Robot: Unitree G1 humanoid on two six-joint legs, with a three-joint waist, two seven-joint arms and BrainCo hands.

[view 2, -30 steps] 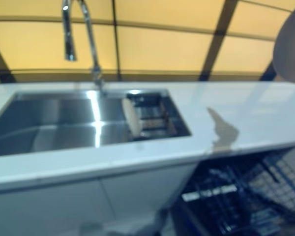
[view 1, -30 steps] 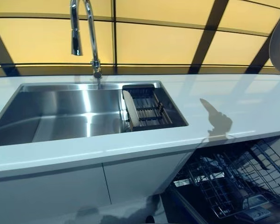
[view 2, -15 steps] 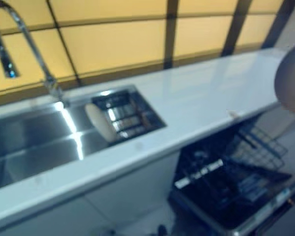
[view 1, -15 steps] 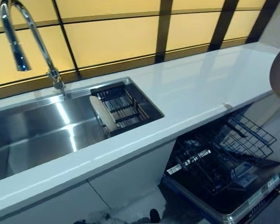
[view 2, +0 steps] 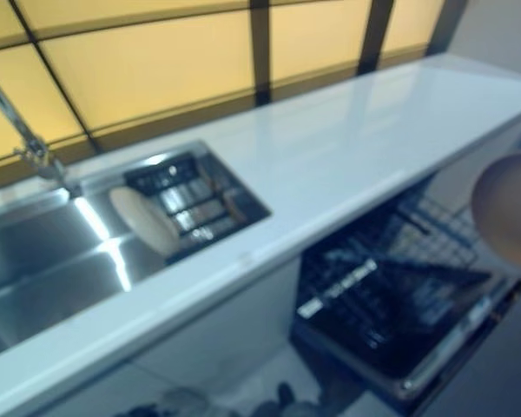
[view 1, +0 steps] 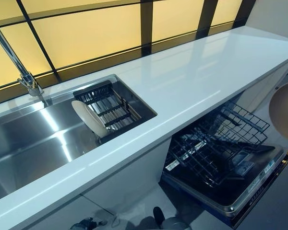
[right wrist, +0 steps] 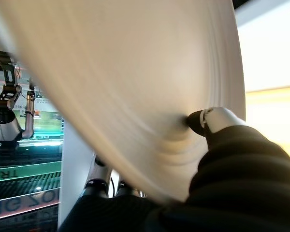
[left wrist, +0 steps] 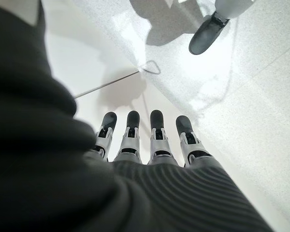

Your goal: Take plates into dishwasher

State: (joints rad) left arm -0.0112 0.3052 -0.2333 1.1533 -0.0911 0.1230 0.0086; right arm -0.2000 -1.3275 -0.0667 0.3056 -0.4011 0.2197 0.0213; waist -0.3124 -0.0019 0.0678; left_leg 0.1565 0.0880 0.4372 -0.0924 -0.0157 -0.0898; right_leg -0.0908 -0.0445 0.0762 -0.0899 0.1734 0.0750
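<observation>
**Two plates: one carried, one left in the sink rack**

One round cream plate (right wrist: 135, 82) is pinched at its rim by the right hand (right wrist: 217, 121), thumb on its face, beside the open dishwasher's wire rack (view 1: 216, 143). It looks stiff, smooth, breakable and probably slippery, so a rim hold suits it. Another pale plate (view 1: 89, 119) stands on edge in the dark sink rack (view 1: 110, 103). The left hand (left wrist: 150, 140) hangs empty, fingers straight. Partly legible writing in the background.

Kitchen: sink (view 1: 33, 143), open dishwasher (view 1: 221, 163).
</observation>
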